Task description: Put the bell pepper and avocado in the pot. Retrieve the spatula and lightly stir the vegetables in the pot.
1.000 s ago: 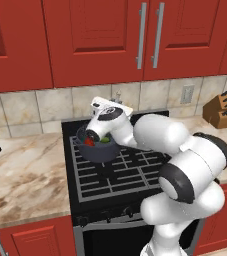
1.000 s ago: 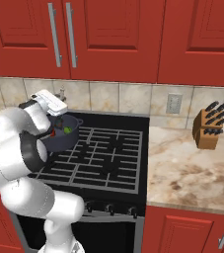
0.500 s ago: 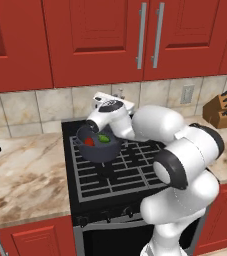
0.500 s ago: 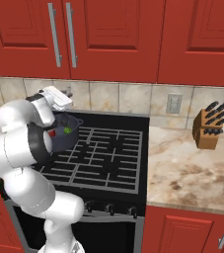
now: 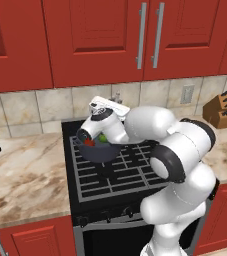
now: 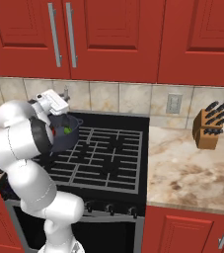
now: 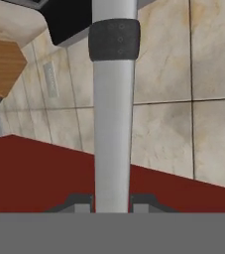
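Since a second ago the arm has shifted only slightly over the pot [image 5: 101, 151]. Its gripper [image 7: 112, 204] pinches the spatula [image 7: 113, 124]; the bell pepper [image 5: 89, 142] lies inside the pot.

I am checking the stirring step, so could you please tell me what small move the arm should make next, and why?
Probably a short, gentle sweep of the spatula inside the pot. The gripper is shut on the spatula's handle, and the bell pepper and green avocado already lie in the pot on the stove, so light stirring seems what is left.

Knife block [image 6: 210, 129] on marble counter [image 6: 192, 173] R of stove [image 6: 108, 158]; red cabinets [image 5: 110, 40] above.
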Controlling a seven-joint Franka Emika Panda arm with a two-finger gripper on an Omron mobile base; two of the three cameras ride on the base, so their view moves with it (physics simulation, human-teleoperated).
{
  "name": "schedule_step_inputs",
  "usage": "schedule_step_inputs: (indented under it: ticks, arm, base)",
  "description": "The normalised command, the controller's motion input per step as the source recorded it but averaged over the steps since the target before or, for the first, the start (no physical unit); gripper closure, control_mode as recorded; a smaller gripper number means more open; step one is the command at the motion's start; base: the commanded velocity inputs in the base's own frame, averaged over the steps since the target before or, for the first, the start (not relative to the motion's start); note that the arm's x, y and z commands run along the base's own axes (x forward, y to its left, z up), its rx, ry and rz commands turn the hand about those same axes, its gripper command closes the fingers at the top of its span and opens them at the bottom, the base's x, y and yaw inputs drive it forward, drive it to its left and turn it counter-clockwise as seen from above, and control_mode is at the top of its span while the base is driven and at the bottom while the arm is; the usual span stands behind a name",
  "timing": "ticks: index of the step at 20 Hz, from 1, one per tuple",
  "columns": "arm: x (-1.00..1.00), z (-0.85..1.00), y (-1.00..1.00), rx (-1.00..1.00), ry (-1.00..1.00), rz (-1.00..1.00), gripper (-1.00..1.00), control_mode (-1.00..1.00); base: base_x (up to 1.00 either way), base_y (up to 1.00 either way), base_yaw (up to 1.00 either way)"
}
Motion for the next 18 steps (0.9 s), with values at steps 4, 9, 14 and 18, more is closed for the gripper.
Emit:
schedule_step_inputs:
  ticks: [4, 9, 14, 18]
  arm:
    - [-0.01, -0.02, 0.00, -0.03, -0.01, -0.03, 1.00, -1.00]
    - [-0.17, 0.00, 0.00, -0.01, 0.00, -0.03, 1.00, -1.00]
    - [-0.27, 0.00, 0.00, 0.00, 0.00, -0.01, 1.00, -1.00]
    - [-0.12, -0.08, 0.00, 0.00, 0.00, -0.03, 1.00, -1.00]
  base:
    - [0.00, 0.00, 0.00]
    - [0.00, 0.00, 0.00]
    - [0.00, 0.00, 0.00]
    - [0.00, 0.00, 0.00]
